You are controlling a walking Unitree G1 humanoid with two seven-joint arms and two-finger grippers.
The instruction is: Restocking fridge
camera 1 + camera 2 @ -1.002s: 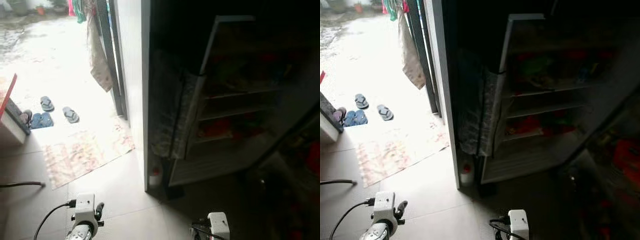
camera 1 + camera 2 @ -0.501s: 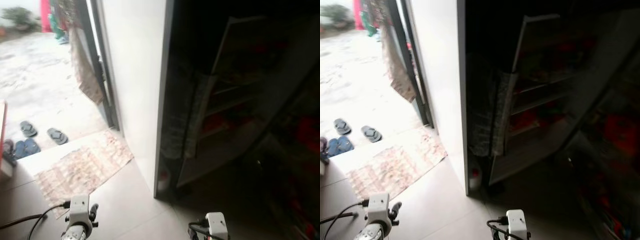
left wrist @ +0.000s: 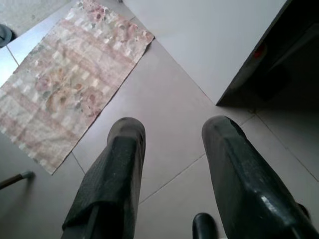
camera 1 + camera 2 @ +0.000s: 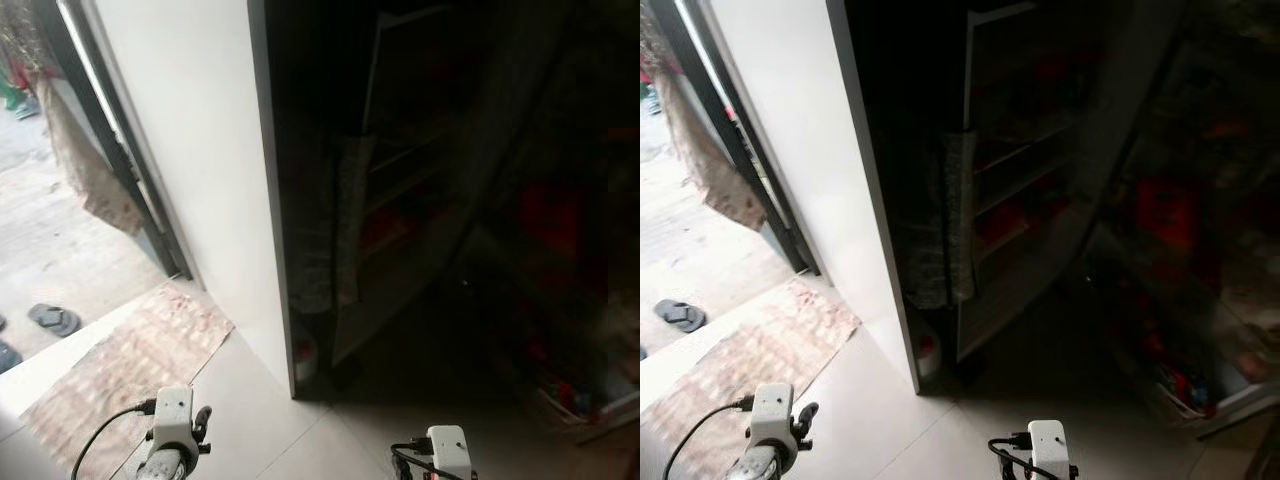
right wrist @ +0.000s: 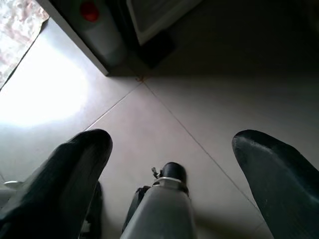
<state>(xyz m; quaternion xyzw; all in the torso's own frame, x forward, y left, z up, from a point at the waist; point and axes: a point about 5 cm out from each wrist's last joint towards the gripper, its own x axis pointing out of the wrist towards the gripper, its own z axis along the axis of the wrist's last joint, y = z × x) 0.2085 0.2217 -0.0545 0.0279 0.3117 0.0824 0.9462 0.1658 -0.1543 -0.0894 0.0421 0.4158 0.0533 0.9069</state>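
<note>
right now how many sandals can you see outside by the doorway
2. One grey sandal lies whole on the ground outside, beyond the patterned mat. A blue one is cut off at the left edge; more may lie out of frame.

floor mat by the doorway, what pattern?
Faded pink-and-beige floral patchwork rectangular floor mat; left wrist view shows it best.

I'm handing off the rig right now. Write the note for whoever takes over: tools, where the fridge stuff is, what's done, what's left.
Left tool: open, empty, hanging over the floor tiles near the patterned mat.
Right tool: open, empty, hanging over the floor tiles.
Fridge: ahead in the dark beyond the white wall, door open, shelves with reddish items too dim to identify. More dark goods lie inside the fridge at the right.
Done: nothing is picked up.
Left: approach the fridge, find the stock, load the shelves.
</note>
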